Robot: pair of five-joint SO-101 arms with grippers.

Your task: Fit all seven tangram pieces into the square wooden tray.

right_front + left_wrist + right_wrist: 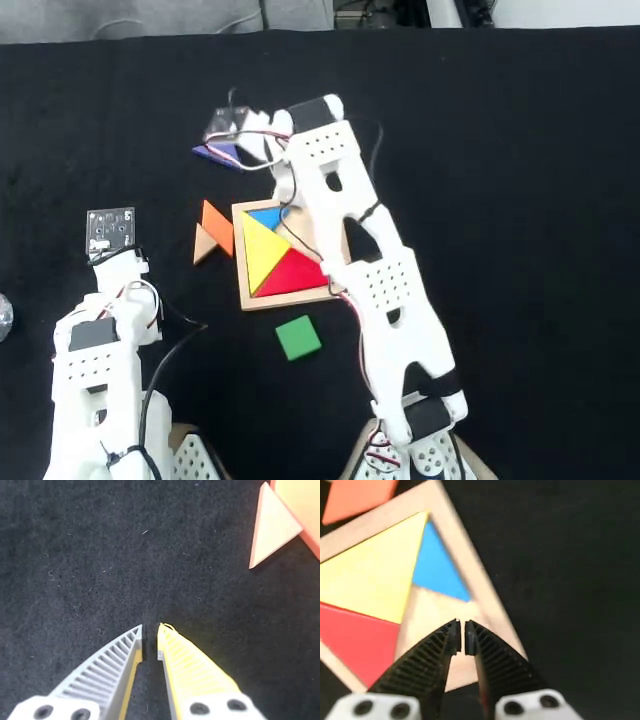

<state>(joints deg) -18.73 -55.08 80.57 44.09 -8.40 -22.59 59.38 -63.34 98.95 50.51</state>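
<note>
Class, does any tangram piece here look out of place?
Yes: four lie on the black cloth outside the square wooden tray: a green square, an orange piece, a pale triangle beside it, and a dark purple piece farther off.

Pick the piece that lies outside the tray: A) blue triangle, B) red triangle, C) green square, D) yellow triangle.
C: the green square lies by itself, apart from the tray and outside its rim.
</note>
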